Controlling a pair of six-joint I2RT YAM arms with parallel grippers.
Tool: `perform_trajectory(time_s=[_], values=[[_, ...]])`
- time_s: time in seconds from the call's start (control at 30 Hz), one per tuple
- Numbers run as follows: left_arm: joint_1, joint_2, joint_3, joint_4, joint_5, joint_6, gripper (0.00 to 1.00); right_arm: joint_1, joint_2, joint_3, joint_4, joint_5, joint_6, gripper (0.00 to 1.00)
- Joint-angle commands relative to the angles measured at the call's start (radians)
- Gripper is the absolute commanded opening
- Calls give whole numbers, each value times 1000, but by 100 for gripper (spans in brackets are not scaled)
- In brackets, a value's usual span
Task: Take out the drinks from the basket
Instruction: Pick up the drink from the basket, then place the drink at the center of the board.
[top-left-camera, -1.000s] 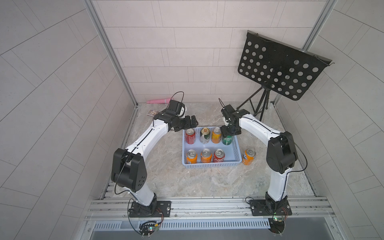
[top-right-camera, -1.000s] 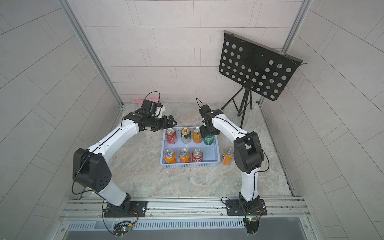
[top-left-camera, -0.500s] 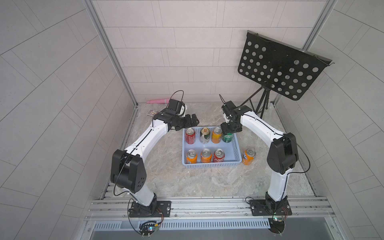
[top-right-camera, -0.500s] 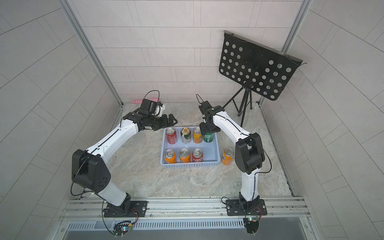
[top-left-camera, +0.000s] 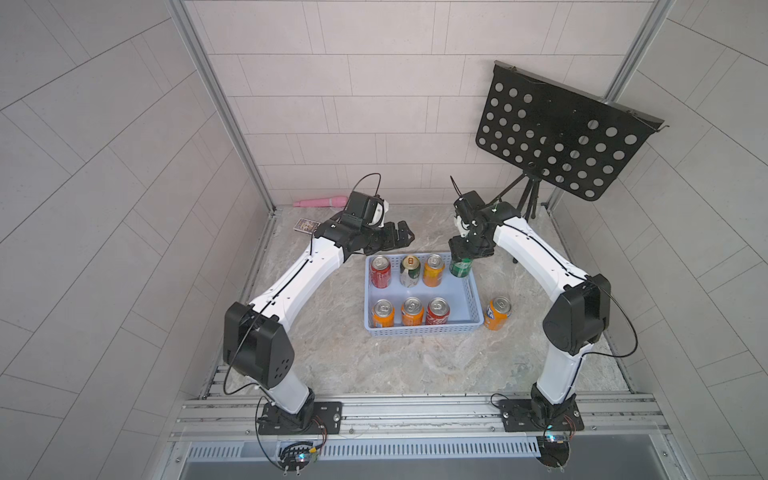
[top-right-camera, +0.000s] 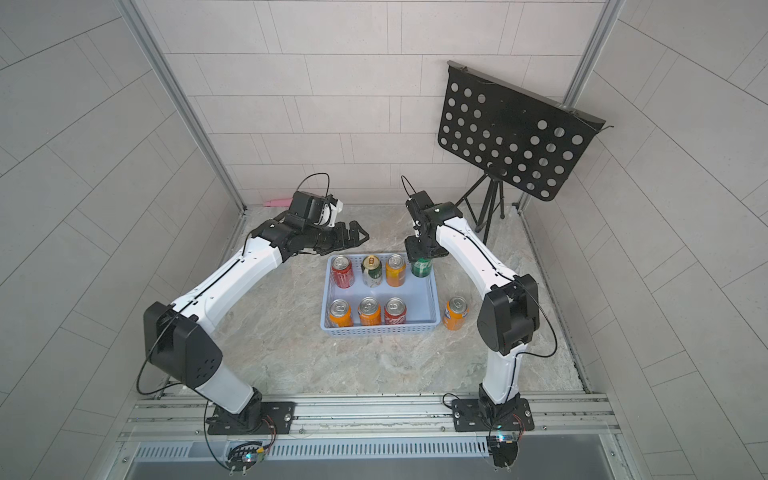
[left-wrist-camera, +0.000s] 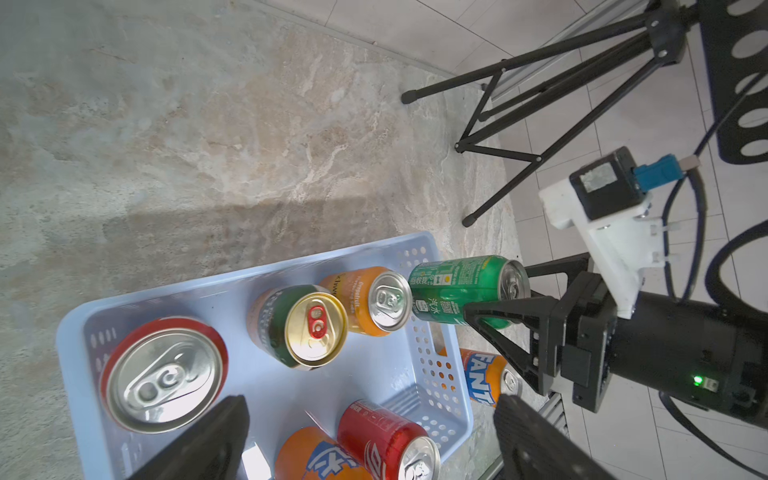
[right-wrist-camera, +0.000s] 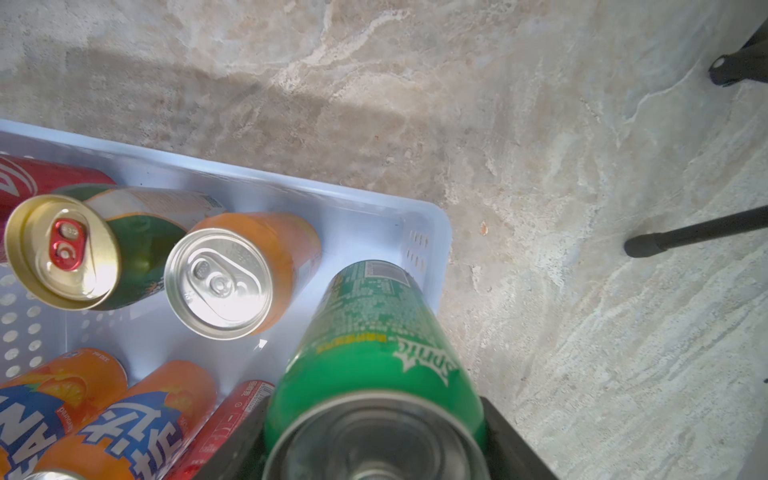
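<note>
One drink, an orange can (top-left-camera: 497, 312), already stands on the tabletop (top-left-camera: 415, 365) just beside the right wall of the basket (top-left-camera: 424, 330). Six more cans (top-left-camera: 435, 270) stand inside it in two rows. The step in hand is lifting out the green can (right-wrist-camera: 374, 332). The right claw (left-wrist-camera: 496, 293) is clenched on its upper body, one finger on each side. The can hangs tilted over the basket's far right corner, its base seemingly off the floor and about level with the rim. Next, I judge, the can must rise clear of the lattice wall, pass outward over the right wall, and be set upright near the orange can before the grip lets go. The left claw (top-right-camera: 358, 235) is released, fingers wide apart, hovering just outside the basket's far left corner and holding nothing.
</note>
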Motion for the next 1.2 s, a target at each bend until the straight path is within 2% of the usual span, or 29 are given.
perform_trajectory(time_s=[0.0, 0.37, 0.5, 0.6, 0.7, 0.8, 1.17], values=[[-46, 13, 71, -15, -31, 28, 100, -20, -70, 49, -34, 9, -16, 10], [-115, 64, 151, -43, -42, 40, 100, -93, -134, 86, -57, -32, -30, 10], [-121, 49, 134, -55, -89, 66, 100, -123, -138, 81, -74, -22, -41, 10], [-121, 24, 123, -94, -170, 128, 100, -142, -140, 63, -75, -3, -46, 10], [-118, -25, 83, -90, -272, 179, 100, -164, -142, 30, -70, 5, -47, 10], [-108, -100, -13, -11, -357, 193, 100, -171, -139, -18, -49, 17, -47, 9], [-49, -224, -191, 64, -493, 226, 100, -174, -130, -178, 70, 24, -20, 9]])
